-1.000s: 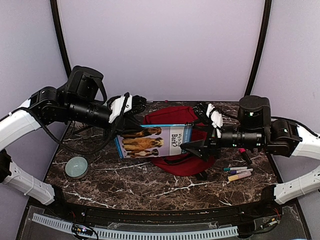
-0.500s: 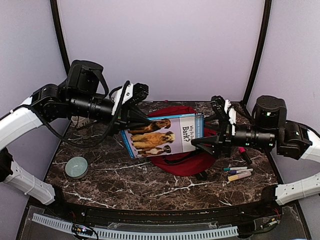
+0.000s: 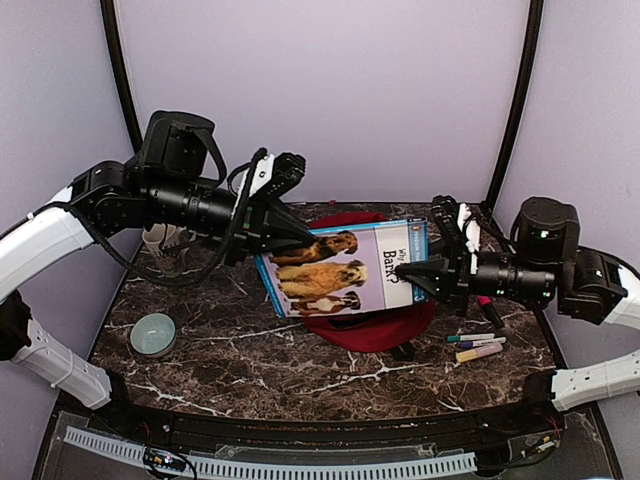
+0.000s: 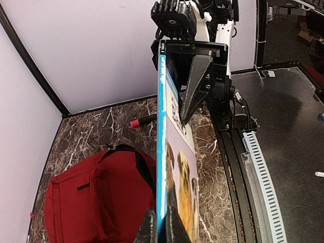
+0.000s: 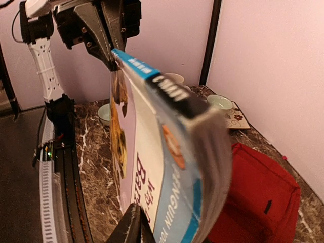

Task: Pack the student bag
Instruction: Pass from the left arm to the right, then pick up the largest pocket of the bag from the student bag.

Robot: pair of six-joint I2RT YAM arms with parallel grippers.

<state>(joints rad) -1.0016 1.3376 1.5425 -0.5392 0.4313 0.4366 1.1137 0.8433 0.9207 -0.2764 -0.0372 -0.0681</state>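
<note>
Red student bag point(image 3: 372, 328): laid flat on the marble table point(image 3: 250, 350), directly under the raised book.
Book point(image 3: 345, 270): held in the air between both arms, with the dog cover turned toward the top external camera.
Left gripper point(image 3: 283, 237): clamped on the book's left edge.
Right gripper point(image 3: 412, 272): closed over the book's right edge.
Markers point(image 3: 478, 346): laid on the table, right of the bag.

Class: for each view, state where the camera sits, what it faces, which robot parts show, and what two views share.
Top external: above, behind the robot, facing down at the table; shows left gripper and right gripper holding the book.
Left wrist: faces along the book toward the right gripper; own fingertips below.
Right wrist: faces the left gripper; own fingertips below.
Shared: both wrist views show the student bag.
</note>
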